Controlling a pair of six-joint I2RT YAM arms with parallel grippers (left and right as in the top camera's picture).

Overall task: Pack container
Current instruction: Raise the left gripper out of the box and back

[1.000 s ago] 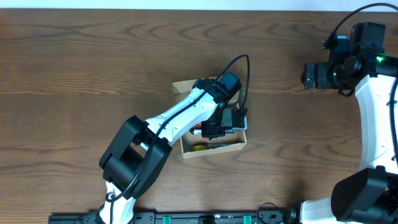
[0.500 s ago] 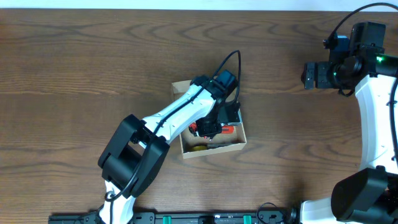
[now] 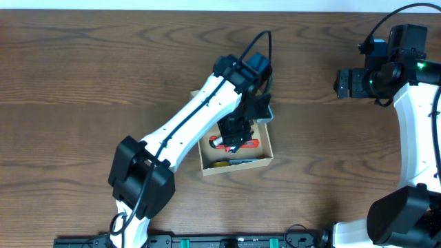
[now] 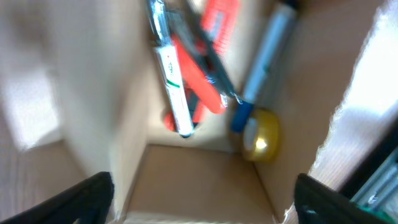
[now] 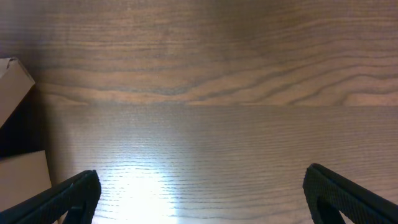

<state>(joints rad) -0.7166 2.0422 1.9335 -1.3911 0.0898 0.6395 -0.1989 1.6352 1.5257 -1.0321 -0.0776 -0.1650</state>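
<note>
The container (image 3: pixel 238 165), a small tan cardboard box, lies open mid-table. My left gripper (image 3: pixel 239 132) hovers open just above it, holding nothing, and the arm hides the box's far half. In the left wrist view, the gripper (image 4: pixel 202 205) looks straight down into the container (image 4: pixel 199 177), its dark fingertips (image 4: pixel 87 196) wide apart over the side walls. Inside lie a red-handled tool (image 4: pixel 205 93), a white pen (image 4: pixel 174 87), a blue marker (image 4: pixel 267 56) and a yellow roll (image 4: pixel 261 134). My right gripper (image 3: pixel 342 83) hangs open at the far right, away from the box.
The right wrist view has bare wood under the open right gripper (image 5: pixel 202 199), with a tan cardboard edge (image 5: pixel 18 180) at its left border. The left arm's black cable (image 3: pixel 265 52) loops above the box. A rail (image 3: pixel 227 241) runs along the table's near edge.
The left gripper has gone from shut inside the box to wide open, and it has drawn back toward the far side. The right arm has not moved.
</note>
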